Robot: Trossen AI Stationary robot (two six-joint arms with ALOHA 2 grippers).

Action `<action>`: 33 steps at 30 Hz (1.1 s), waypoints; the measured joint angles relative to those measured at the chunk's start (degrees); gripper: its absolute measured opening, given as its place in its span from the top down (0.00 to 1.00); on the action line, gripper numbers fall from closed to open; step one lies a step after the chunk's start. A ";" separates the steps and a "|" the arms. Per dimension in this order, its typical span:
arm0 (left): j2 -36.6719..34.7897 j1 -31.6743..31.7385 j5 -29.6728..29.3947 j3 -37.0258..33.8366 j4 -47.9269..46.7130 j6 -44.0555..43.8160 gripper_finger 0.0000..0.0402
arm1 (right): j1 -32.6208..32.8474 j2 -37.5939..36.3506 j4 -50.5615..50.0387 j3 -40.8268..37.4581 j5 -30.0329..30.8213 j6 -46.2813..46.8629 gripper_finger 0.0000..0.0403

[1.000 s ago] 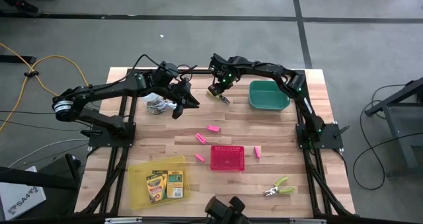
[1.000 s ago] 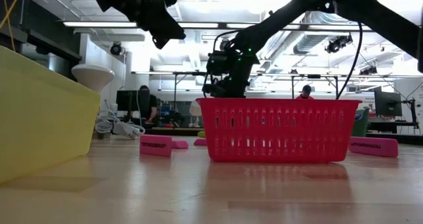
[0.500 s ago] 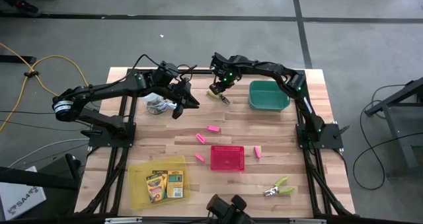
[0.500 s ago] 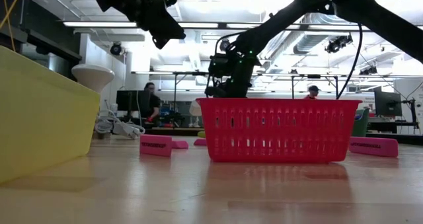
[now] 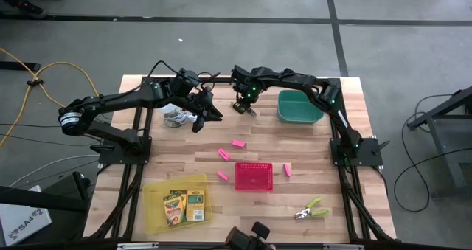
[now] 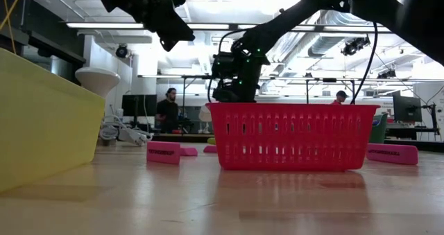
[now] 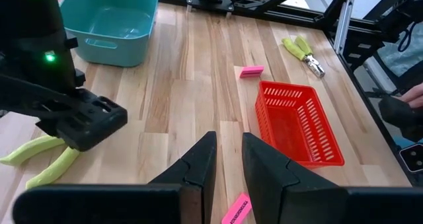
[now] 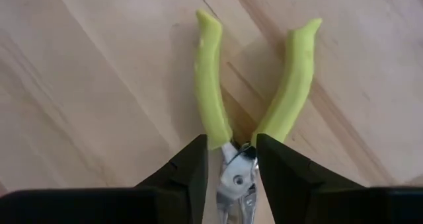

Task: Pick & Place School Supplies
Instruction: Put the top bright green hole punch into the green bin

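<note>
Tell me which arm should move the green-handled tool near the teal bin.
Right. The right gripper already straddles the lime-handled tool at its pivot; the left gripper hovers apart, over bare table.

Back edge: left end effector [image 5: 215, 117] and right end effector [image 5: 245, 108] near each other, narrow gap between.
Back right: teal bin [image 5: 299, 106] blocks.
Centre: red basket [image 5: 253, 176], pink erasers [image 5: 237, 142] scattered around; passable between.
Front left: yellow tray [image 5: 156, 207] occupies corner.
Front right: lime-handled tool [image 5: 310, 209]; bare desk [image 5: 310, 150] between it and bin.
</note>
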 joint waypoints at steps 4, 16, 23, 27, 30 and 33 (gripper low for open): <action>-0.01 -0.02 0.00 0.00 0.00 0.00 0.83 | 1.08 -0.07 0.47 0.12 3.25 -3.32 0.70; 0.00 0.00 -0.02 0.00 0.00 0.00 0.83 | 2.51 -0.10 -1.42 0.14 9.58 -4.67 0.70; 0.00 -0.01 -0.06 0.00 0.00 0.02 0.83 | 2.05 -0.31 -8.12 0.14 8.90 -2.81 0.70; 0.00 0.00 -0.07 0.00 0.00 0.02 0.83 | 2.37 -0.31 -8.26 0.14 8.32 -2.83 0.70; -0.01 -0.01 -0.07 0.00 0.00 0.00 0.83 | 2.61 -0.31 -8.22 0.14 7.88 -2.83 0.70; -0.01 -0.01 -0.07 0.00 0.00 0.00 0.83 | 2.64 -0.31 -8.16 0.14 5.42 -2.83 0.70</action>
